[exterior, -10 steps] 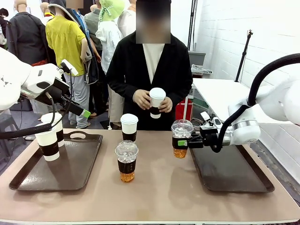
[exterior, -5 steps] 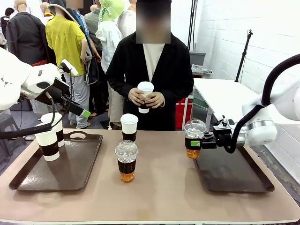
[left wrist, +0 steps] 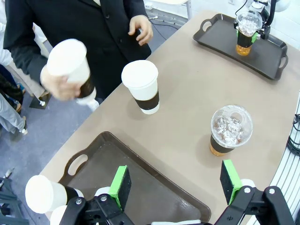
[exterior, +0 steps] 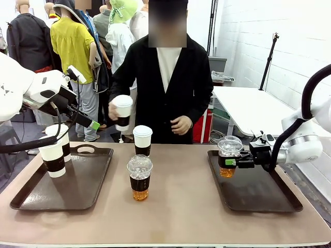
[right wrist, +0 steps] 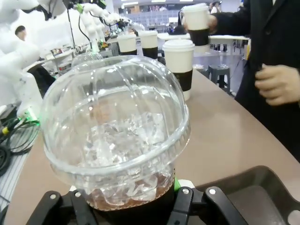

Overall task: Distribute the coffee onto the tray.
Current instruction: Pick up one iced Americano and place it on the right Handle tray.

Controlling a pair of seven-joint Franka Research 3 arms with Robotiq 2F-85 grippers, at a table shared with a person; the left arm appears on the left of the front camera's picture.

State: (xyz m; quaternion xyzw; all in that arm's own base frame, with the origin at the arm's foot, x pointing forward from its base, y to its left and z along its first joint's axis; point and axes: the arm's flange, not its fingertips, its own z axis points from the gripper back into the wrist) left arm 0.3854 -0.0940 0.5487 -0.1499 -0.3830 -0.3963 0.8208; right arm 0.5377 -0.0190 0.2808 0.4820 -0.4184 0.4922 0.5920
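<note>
My right hand (exterior: pixel 230 162) is clamping the dome-lidded cup (exterior: pixel 230 146) over the right tray's (exterior: pixel 258 192) far-left corner, and I am aiming to seat it level inside the rim.

Base of clear dome-lidded plastic cup (right wrist: pixel 115 140) hidden inside right hand (right wrist: pixel 125 202), cut by bottom edge. Half hidden: rear white paper cup (exterior: pixel 61 132) behind front white paper cup (exterior: pixel 53 155). Motion-blurred: person's white lidded cup (left wrist: pixel 70 65).

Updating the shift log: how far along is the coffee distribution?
Done: two white cups stand on the left tray. In hand: the right end effector grips a dome-lidded cup at the right tray, not released. Remaining: a white cup and a dome cup on the table, plus the person's cup.
</note>
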